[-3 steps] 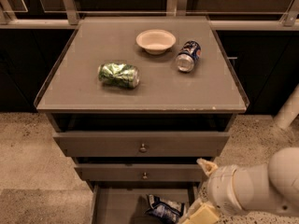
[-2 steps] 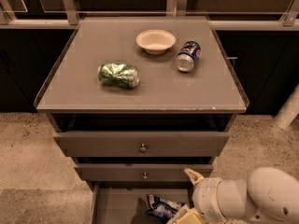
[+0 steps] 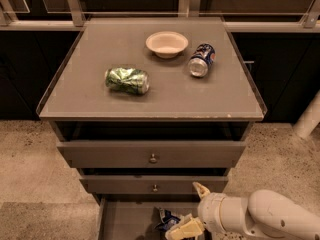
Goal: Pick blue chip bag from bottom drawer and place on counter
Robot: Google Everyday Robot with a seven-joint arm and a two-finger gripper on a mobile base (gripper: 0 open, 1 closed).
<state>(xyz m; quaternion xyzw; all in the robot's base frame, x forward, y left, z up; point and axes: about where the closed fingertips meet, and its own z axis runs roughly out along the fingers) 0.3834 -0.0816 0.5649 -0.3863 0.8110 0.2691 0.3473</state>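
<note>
The blue chip bag (image 3: 167, 218) lies on the floor of the open bottom drawer (image 3: 122, 221), dark blue with white patches, partly hidden by my gripper. My gripper (image 3: 193, 210) is low over the drawer, just right of the bag, open, with one cream finger (image 3: 201, 189) up by the middle drawer's front and the other (image 3: 183, 228) down beside the bag. The grey counter (image 3: 165, 96) is above the three drawers.
On the counter lie a crushed green can (image 3: 127, 80), a cream bowl (image 3: 166, 43) and a blue soda can (image 3: 201, 60) on its side. The two knobbed drawers (image 3: 152, 156) stand slightly open above the bottom one. A white post (image 3: 309, 118) is at the right.
My arm and gripper have moved left over the bottom drawer, closer to the chip bag. The things on the counter have not moved.
</note>
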